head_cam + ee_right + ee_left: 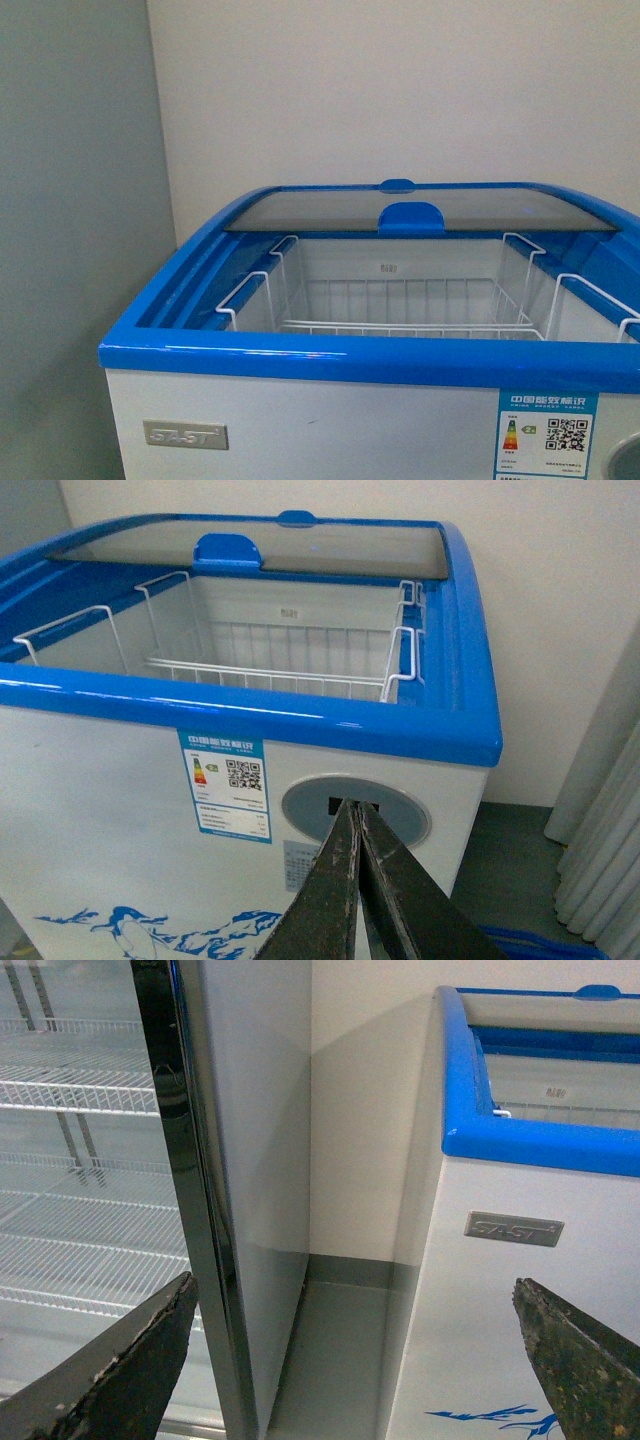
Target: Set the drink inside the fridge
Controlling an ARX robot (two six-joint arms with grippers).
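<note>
No small red-capped bottle shows in any view, so nothing is in yet. At the middle of the front view, the white chest fridge with blue rim [360,360] has its glass lid [420,210] slid back. My left hand [350,1360] is wide open; my right hand [356,880] is pinched closed and empty.

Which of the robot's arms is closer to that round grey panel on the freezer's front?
Right. Its shut pincer points straight at the round grey panel on the chest freezer. The open left pincer faces the freezer's front left corner, beside the tall display fridge.
</note>
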